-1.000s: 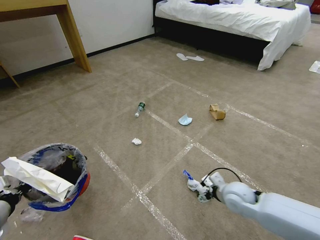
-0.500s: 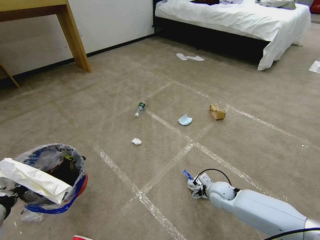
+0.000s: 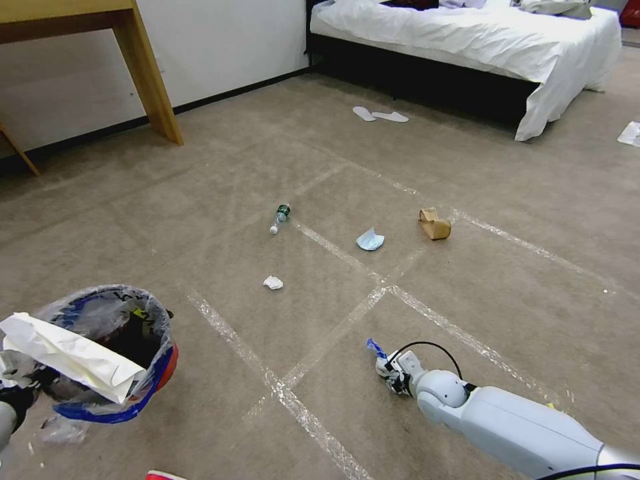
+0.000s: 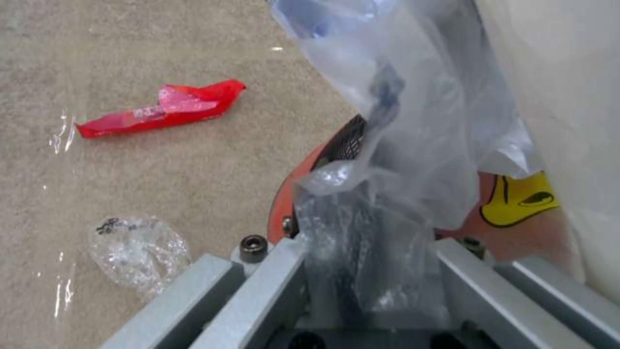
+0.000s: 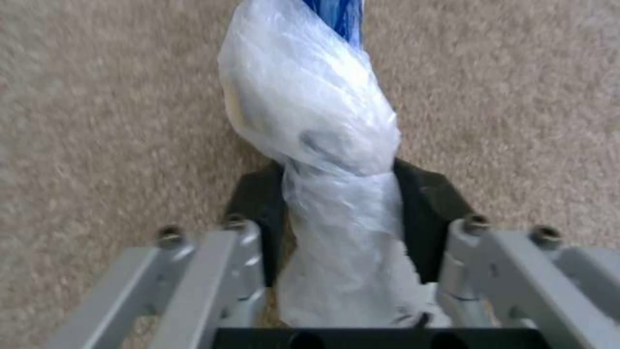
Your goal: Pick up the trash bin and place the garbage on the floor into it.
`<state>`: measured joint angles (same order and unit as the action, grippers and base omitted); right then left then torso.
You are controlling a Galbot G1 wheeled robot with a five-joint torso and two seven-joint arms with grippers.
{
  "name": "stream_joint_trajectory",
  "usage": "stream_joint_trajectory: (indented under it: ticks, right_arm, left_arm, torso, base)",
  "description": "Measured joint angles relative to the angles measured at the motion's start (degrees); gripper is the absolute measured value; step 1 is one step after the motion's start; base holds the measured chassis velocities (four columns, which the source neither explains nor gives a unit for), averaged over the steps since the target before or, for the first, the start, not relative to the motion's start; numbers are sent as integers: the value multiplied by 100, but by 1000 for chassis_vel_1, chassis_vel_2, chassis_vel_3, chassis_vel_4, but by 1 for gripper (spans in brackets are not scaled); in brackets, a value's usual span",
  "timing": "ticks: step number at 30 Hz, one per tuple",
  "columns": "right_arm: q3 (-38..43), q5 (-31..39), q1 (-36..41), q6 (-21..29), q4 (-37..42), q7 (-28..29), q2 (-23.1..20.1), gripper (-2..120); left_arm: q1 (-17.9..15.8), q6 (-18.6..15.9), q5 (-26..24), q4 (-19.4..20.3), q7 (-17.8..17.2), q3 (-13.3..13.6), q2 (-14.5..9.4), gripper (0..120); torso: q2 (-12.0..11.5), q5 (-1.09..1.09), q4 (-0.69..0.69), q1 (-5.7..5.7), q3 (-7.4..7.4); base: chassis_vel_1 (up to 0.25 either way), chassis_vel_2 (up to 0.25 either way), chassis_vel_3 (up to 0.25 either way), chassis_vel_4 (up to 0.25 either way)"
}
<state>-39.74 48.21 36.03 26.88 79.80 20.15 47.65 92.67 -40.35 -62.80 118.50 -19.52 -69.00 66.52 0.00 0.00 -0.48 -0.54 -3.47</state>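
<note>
The right gripper (image 3: 389, 373) is down at the floor (image 3: 467, 267), at about 5 o'clock in the head view, with its black fingers (image 5: 423, 218) clenched on a twisted clear plastic wad with a blue tip (image 5: 323, 131); the wad lies against the carpet and passes between the two pads. The left gripper (image 4: 368, 271) sits at about 8 o'clock in the head view and is closed on the rim of the trash bin (image 3: 167, 363), pinching the crinkly liner bag (image 4: 413, 145) against the red wall; the bin is held off the carpet with a sheet of white paper (image 3: 67, 357) lying across its mouth. Below the bin, the left wrist view shows a red wrapper (image 4: 164, 109) and a crumpled clear film (image 4: 139, 249) on the carpet. Farther out, near the middle of the head view, lie a white tissue ball (image 3: 273, 283), a small green-labelled bottle (image 3: 279, 218), a blue mask (image 3: 370, 239) and a brown paper bag (image 3: 434, 224), all well apart from both grippers. A bed (image 3: 480, 40) stands at 1 o'clock and a wooden table leg (image 3: 148, 73) at 11 o'clock.
</note>
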Motion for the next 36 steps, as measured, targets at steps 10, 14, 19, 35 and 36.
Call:
stream_joint_trajectory:
  ticks: [10,14,19,35,36]
  right_arm:
    - [690,203,325,-378,823,213,-341,1]
    - [1260,463,392,-767,1684,146,-483,0]
    - [1463,988,-94,-1361,2659,-267,-563,0]
    - [-1033,3487,-3816,-1890,3539,-229,1585,0]
    - [-1033,3487,-3816,-1890,3539,-229,1585,0]
  left_arm:
    - [-6,0,-46,-83,-1,7,-70,0]
    - [24,0,-78,-91,-1,5,-88,0]
    - [30,-5,-134,-40,-15,1,-85,0]
    - [56,-78,-167,203,-130,133,20,0]
    - [56,-78,-167,203,-130,133,20,0]
  torso:
    - [0,0,-1,0,0]
    - [0,0,-1,0,0]
    - [0,-2,0,1,1]
    - [0,-2,1,1,0]
    - [0,-2,1,1,0]
  base:
    - [0,0,0,0]
    - [0,0,0,0]
    - [0,0,0,0]
    - [0,0,0,0]
    - [0,0,0,0]
